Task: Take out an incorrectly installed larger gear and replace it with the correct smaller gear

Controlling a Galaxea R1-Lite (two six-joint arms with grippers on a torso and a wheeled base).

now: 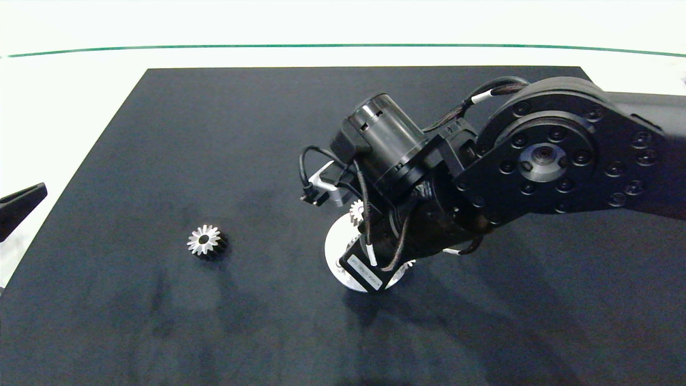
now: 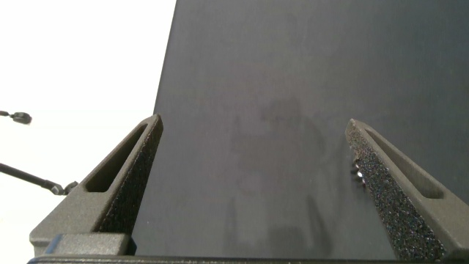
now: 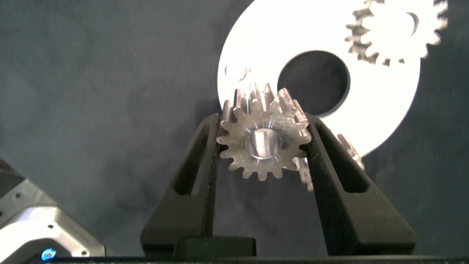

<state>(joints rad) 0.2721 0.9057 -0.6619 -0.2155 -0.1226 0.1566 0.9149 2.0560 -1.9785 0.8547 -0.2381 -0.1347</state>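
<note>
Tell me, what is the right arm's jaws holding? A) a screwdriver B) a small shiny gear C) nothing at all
B: in the right wrist view, the right gripper is clamped on the smaller gear, above the white disc.

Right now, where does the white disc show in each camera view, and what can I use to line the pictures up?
Head view: the white disc lies near the middle of the dark mat, mostly hidden under the right arm.
Left wrist view: not in it.
Right wrist view: the white disc lies flat on the mat, its round hole showing.
Shared landmark: the dark mat, seen in all three views.
</note>
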